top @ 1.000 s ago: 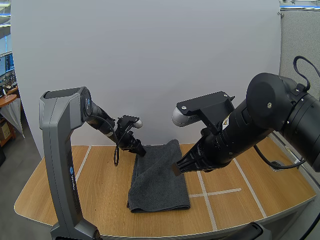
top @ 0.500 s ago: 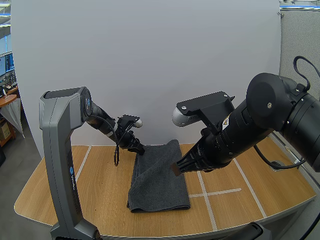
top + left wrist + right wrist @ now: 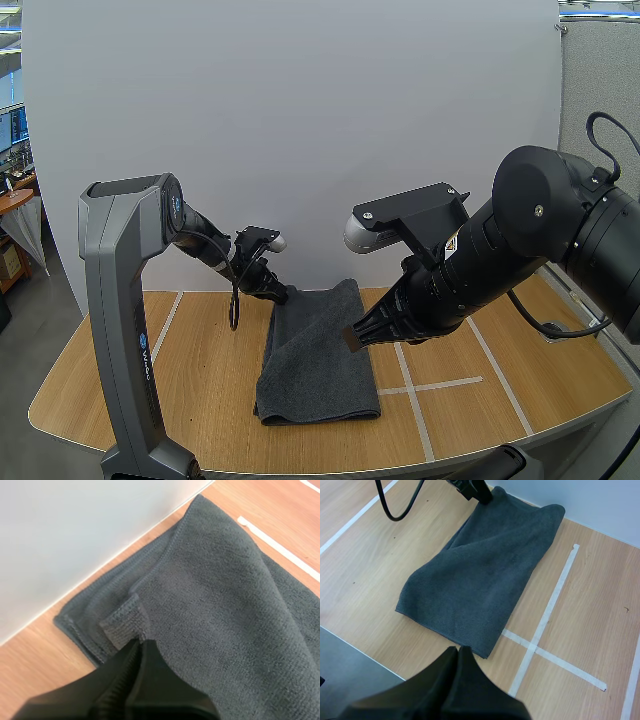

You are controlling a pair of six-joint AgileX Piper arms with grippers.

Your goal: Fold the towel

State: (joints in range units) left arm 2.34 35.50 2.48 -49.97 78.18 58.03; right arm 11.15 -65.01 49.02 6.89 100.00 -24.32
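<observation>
2 layers at least showed in the towel (image 3: 320, 350), which lay on the table (image 3: 190, 380) as a long dark grey strip running from the back wall toward the front edge. Its right side lay beside a line of white tape (image 3: 547, 612). Judged from that, 1 lengthwise fold was already made. The far left corner was not tidy: a small flap (image 3: 124, 625) was turned up there, and the lower layer's hem stuck out past the upper one. The left end effector (image 3: 278, 295) hung at that corner with its fingers pressed together into 1 wedge. Its tips were pinching the flap, with cloth between them. The right end effector (image 3: 353, 340) hovered over the towel's right edge, fingers closed on nothing. What was probably left: squaring the back corner and folding the strip across, end to end, into a shorter packet.
</observation>
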